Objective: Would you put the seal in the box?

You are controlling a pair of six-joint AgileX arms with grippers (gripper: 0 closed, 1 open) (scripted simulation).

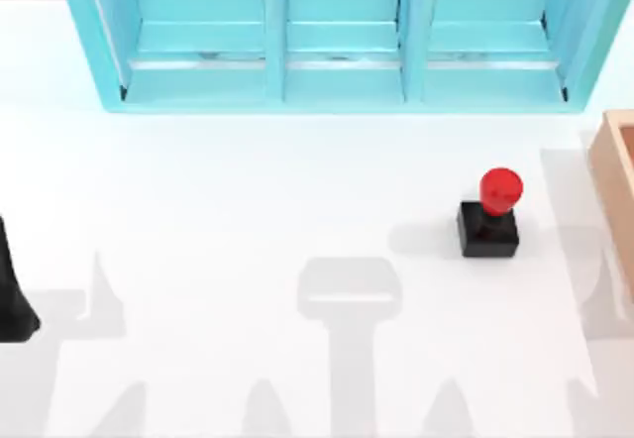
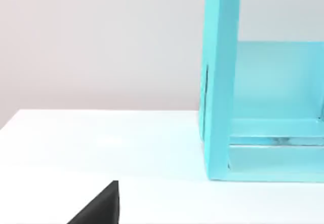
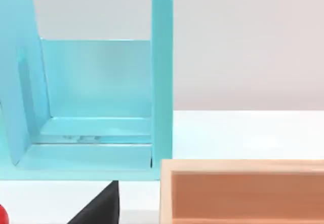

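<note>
The seal (image 1: 490, 216), a black cube with a glossy red round knob, stands upright on the white table right of centre. Its red knob just shows at the edge of the right wrist view (image 3: 2, 216). The light brown wooden box (image 1: 618, 188) sits at the table's right edge, a short way right of the seal; its thick near wall (image 3: 243, 191) is close to the right wrist camera. My left gripper (image 1: 12, 304) is parked at the table's left edge, far from the seal. A black part of my right gripper (image 3: 98, 206) shows near the box, touching nothing.
A big turquoise shelf unit (image 1: 337, 37) with compartments spans the back of the table; its end walls show in the left wrist view (image 2: 218, 82) and the right wrist view (image 3: 162, 72). White tabletop (image 1: 248, 210) lies open between the left arm and the seal.
</note>
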